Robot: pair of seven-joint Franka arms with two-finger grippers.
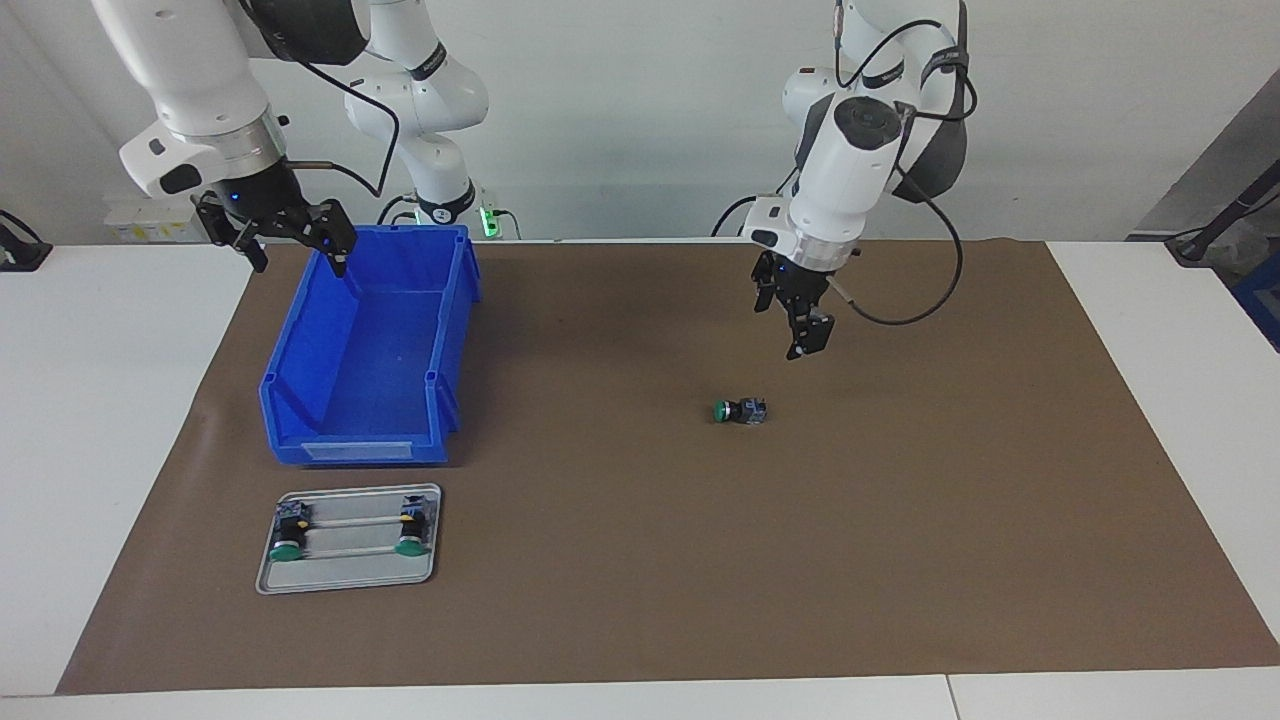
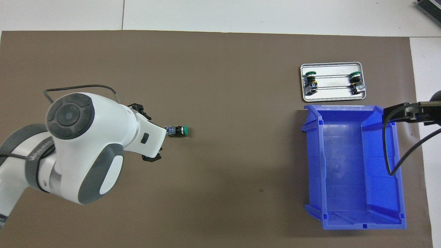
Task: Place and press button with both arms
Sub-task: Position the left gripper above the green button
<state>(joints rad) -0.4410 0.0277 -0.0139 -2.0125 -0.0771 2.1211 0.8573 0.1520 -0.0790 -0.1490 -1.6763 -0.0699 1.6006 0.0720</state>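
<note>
Button (image 1: 740,410), tiny push-button switch with round green mushroom cap on short black body, lay on its side on brown mat (image 1: 640,560) covering the counter, mid-mat, well apart from the blue plastic bin (image 1: 370,350). Long axis ran along the counter's length, cap pointing toward the right arm's end. Probably light, rigid, apt to roll; best pinched across the black body, not the cap. Left gripper (image 1: 803,325) hung over the mat beside the button, not touching; jaws open. Right gripper (image 1: 290,235) waited over the bin's rim, jaws spread, empty. Flat silver metal tray (image 1: 345,580) already held two similar buttons.
</note>
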